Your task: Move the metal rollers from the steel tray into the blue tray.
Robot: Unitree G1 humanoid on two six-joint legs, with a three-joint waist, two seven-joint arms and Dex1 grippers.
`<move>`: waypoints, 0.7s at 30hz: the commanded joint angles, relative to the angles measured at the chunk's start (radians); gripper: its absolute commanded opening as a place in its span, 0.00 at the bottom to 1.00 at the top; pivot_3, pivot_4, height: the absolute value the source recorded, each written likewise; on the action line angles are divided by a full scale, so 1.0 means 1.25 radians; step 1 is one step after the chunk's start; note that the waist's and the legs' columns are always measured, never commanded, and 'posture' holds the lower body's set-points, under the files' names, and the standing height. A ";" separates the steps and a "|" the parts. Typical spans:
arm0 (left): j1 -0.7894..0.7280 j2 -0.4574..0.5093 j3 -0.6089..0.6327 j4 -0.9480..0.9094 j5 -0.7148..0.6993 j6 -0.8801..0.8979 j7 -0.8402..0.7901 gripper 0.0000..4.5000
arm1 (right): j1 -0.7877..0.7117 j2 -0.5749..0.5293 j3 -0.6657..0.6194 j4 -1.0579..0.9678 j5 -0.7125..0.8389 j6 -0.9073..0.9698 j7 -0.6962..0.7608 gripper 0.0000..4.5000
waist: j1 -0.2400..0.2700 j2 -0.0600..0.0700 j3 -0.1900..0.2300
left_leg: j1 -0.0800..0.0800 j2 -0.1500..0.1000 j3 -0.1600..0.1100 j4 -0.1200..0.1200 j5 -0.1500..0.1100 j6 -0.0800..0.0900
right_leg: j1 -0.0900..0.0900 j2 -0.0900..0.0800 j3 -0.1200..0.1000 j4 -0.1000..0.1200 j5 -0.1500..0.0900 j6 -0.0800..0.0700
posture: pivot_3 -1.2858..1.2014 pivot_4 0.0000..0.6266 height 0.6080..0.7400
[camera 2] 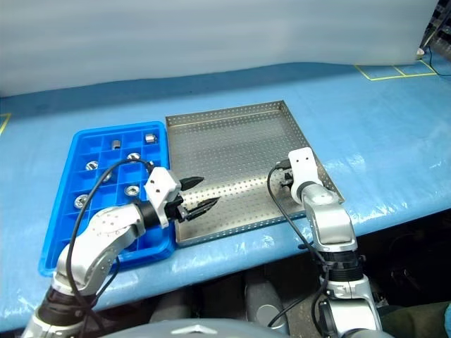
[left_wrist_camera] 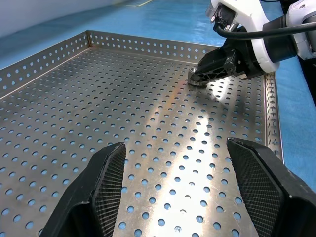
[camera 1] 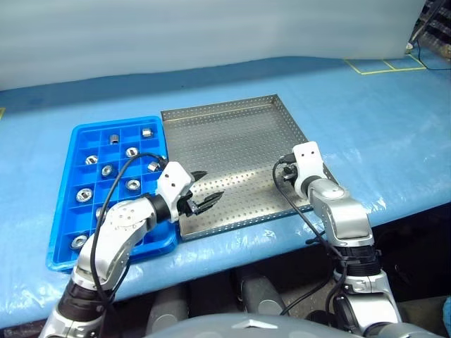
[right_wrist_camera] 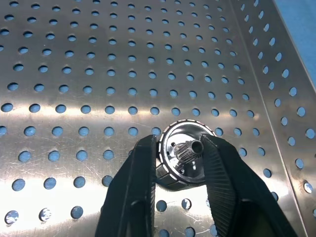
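Right wrist view gave us the clearest evidence: one of the metal rollers lay on the perforated floor of the steel tray, close to that tray's side wall, and the right gripper had its two black fingers pressed against the roller's opposite sides, clamped on it. From the head views we placed this at the tray's right edge, toward the near corner. We counted further rollers resting singly in compartments of the blue tray, which sat touching the steel tray's left side. The left gripper hovered over the steel tray's near left corner, its fingers well apart and holding nothing. Both trays stood on a blue-covered table.
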 commanded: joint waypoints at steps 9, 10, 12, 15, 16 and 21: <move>0.066 0.020 0.095 -0.048 -0.001 -0.007 0.052 0.79 | -0.025 0.001 0.014 -0.022 0.014 -0.038 0.018 0.19 | 0.002 0.000 0.000 | 0.000 0.000 0.000 0.000 0.000 0.000 | 0.000 0.000 0.000 0.000 0.000 0.000 | 0.48 0.24 1.00; 0.071 0.021 0.099 -0.052 -0.001 -0.006 0.056 0.79 | -0.028 0.002 0.015 -0.024 0.015 -0.042 0.020 0.19 | 0.002 0.000 0.000 | 0.000 0.000 0.000 0.000 0.000 0.000 | -0.001 0.000 0.000 0.000 0.000 0.000 | 0.48 0.24 1.00; 0.083 0.023 0.122 -0.062 -0.004 -0.004 0.065 0.79 | -0.035 0.006 0.026 -0.045 0.033 -0.049 0.042 0.19 | 0.004 0.000 0.000 | 0.000 0.000 0.000 0.000 0.000 0.000 | -0.001 0.000 0.000 0.000 0.000 0.000 | 0.48 0.24 1.00; 0.115 0.038 0.210 -0.089 -0.004 0.006 0.096 0.79 | -0.047 0.019 0.065 -0.115 0.101 -0.059 0.128 0.19 | 0.001 0.001 0.001 | 0.000 0.001 0.000 -0.001 0.000 0.000 | -0.001 0.000 0.000 0.000 0.000 0.000 | 0.48 0.24 1.00; 0.129 0.045 0.245 -0.101 -0.002 0.014 0.107 0.79 | -0.049 0.023 0.082 -0.140 0.125 -0.064 0.158 0.19 | 0.000 0.001 0.001 | 0.000 0.001 0.000 -0.001 0.000 0.000 | -0.002 0.000 0.000 0.000 0.000 0.000 | 0.48 0.24 1.00; 0.218 0.123 0.366 -0.133 0.070 0.065 0.151 0.79 | -0.074 0.080 0.179 -0.196 0.213 -0.114 0.264 0.19 | 0.002 0.001 0.001 | 0.000 0.003 -0.004 -0.004 0.000 0.000 | -0.002 0.002 -0.001 0.001 0.000 0.000 | 0.50 0.24 1.00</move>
